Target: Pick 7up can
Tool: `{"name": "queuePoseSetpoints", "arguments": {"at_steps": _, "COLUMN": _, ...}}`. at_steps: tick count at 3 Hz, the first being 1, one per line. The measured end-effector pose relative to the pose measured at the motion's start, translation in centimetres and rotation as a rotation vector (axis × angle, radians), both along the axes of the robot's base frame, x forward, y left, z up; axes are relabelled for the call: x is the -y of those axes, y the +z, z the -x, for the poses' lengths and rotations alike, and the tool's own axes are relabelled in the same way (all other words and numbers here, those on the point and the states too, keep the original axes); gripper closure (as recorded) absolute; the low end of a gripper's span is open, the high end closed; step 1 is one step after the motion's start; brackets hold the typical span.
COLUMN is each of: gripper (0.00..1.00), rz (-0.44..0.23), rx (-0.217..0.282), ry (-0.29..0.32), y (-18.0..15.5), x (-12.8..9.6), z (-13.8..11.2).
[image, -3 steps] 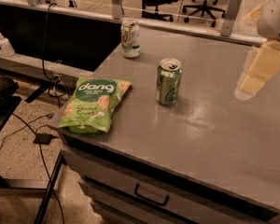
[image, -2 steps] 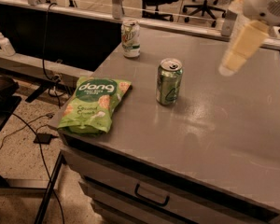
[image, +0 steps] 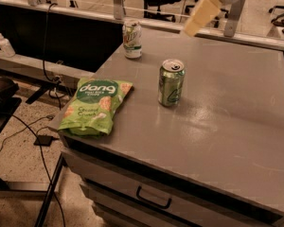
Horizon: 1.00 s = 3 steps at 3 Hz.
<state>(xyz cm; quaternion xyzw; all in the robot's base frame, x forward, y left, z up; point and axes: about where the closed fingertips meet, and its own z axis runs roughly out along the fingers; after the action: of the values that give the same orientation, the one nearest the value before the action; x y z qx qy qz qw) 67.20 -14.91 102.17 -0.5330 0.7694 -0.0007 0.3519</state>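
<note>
The 7up can [image: 132, 39] stands upright at the far left corner of the grey table [image: 227, 126]; it is pale silver with green slanted lettering. My gripper [image: 201, 16] is in the air over the table's far edge, to the right of the 7up can and well apart from it. It shows as a pale yellow finger under a white arm at the top of the view. An all-green can [image: 171, 82] with a pale swirl stands upright near the table's middle.
A green "dang" chip bag [image: 97, 106] lies flat at the table's front left corner. A drawer with a handle [image: 153, 197] is below the front edge. Office chairs and a rail stand behind the table; cables lie on the floor at left.
My gripper has moved left and up, from the right edge of the view to above the table's far edge. The cans and the bag have not moved.
</note>
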Motion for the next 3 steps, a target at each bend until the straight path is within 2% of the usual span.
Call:
{"name": "queuePoseSetpoints", "arguments": {"at_steps": 1, "gripper": 0.00, "rz": -0.067, "rx": 0.046, "ry": -0.062, "y": 0.5, "x": -0.7, "z": -2.4}}
{"name": "queuePoseSetpoints", "arguments": {"at_steps": 2, "gripper": 0.00, "rz": -0.060, "rx": 0.043, "ry": -0.053, "y": 0.4, "x": -0.8, "z": -2.2}}
{"name": "queuePoseSetpoints", "arguments": {"at_steps": 3, "gripper": 0.00, "rz": -0.133, "rx": 0.061, "ry": -0.013, "y": 0.0, "x": -2.5, "z": -2.6}}
